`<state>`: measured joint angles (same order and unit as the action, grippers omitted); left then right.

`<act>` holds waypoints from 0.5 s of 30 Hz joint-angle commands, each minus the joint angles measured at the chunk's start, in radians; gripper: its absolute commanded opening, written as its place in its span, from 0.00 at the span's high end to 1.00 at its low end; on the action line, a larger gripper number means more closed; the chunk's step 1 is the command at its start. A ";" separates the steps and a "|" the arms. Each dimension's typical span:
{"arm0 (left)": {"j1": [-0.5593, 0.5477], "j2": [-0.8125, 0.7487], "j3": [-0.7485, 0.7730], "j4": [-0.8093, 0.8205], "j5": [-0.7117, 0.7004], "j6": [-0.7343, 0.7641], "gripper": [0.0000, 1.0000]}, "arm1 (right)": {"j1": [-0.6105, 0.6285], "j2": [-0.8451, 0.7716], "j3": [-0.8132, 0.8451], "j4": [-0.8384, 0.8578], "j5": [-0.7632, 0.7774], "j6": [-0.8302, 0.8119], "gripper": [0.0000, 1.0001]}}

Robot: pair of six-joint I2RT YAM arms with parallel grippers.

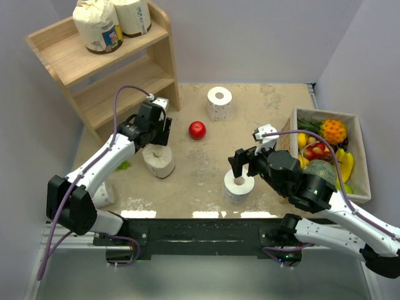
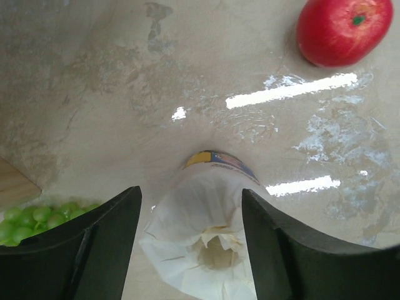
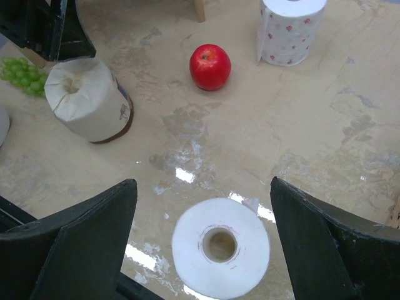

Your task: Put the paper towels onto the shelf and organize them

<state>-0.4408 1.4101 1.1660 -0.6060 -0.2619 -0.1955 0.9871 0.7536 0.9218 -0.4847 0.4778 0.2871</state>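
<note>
The cream paper-wrapped cylindrical roll (image 2: 200,250) sits on the beige table (image 1: 275,119), at 8 o'clock from the red apple (image 1: 197,130). It is ungripped, below and in front of the open left gripper (image 2: 190,195). The fingers should probably be lowered around its middle and closed gently, as paper crushes. The right gripper (image 3: 203,184) hangs open over a bare white hollow-cored roll (image 3: 220,247). The light wooden stepped shelf (image 1: 119,81) is seen at 11 o'clock.

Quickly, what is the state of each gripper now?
Left gripper: open, above and behind the wrapped roll.
Right gripper: open, over the bare white roll.
</note>
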 commanded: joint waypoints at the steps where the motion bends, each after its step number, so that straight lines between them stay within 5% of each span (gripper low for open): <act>1: -0.004 -0.020 0.046 -0.027 0.099 0.071 0.28 | -0.001 0.000 0.048 0.001 -0.001 -0.002 0.09; 15: -0.179 -0.049 -0.023 -0.110 0.053 0.033 0.27 | 0.001 0.003 0.057 -0.002 -0.002 -0.003 0.09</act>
<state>-0.6144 1.3960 1.1728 -0.6930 -0.1841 -0.1539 0.9871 0.7654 0.9295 -0.4889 0.4770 0.2871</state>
